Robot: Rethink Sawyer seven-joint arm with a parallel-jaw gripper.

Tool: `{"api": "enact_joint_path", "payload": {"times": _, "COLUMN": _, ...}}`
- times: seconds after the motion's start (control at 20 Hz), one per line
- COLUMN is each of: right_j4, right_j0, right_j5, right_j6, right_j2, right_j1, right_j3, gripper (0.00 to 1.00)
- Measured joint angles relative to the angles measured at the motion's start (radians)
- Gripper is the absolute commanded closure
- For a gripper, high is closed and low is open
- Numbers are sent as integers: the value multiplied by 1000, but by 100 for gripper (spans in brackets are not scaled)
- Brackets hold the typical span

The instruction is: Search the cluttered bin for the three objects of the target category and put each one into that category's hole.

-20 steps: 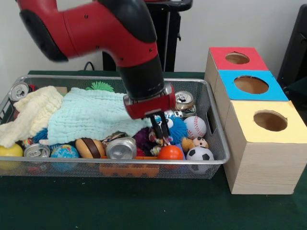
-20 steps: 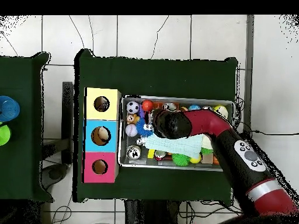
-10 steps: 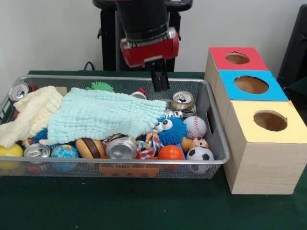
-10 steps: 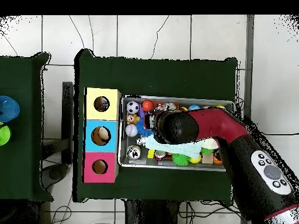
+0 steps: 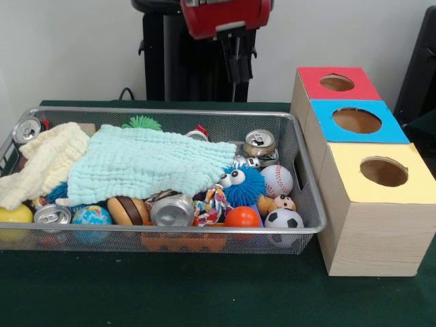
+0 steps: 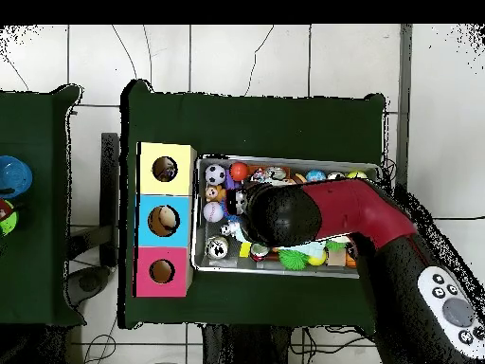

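The gripper (image 5: 242, 60) hangs empty with fingers pressed together high above the wire bin (image 5: 308, 204), where the baseball (image 5: 276, 180) and soccer ball (image 5: 283, 219) lie beside the wooden box (image 5: 371, 235)

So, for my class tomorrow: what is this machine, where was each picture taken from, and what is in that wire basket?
It is a red and black robot arm with a claw, which hangs above the basket with nothing in it, fingers close together. One picture looks across the table at the robot; the other looks straight down from above. The wire basket holds jumbled things: a pale green cloth, a cream cloth, drink cans, a baseball, a small football and a fuzzy blue toy with eyes. Beside it stands a wooden box with red, blue and yellow tops, each with a round hole.
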Motion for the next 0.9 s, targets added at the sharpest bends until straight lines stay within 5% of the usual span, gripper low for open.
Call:
{"api": "enact_joint_path", "payload": {"times": 0.25, "right_j4": 9, "right_j0": 27, "right_j5": 0, "right_j6": 0, "right_j2": 0, "right_j1": -43, "right_j3": 28, "gripper": 100}}
{"api": "enact_joint_path", "payload": {"times": 0.3, "right_j4": 9, "right_j0": 42, "right_j5": 0, "right_j6": 0, "right_j2": 0, "right_j1": -51, "right_j3": 39, "gripper": 0}}
{"api": "enact_joint_path", "payload": {"times": 0.9, "right_j4": 9, "right_j0": 49, "right_j5": 0, "right_j6": 0, "right_j2": 0, "right_j1": -58, "right_j3": 73, "gripper": 0}}
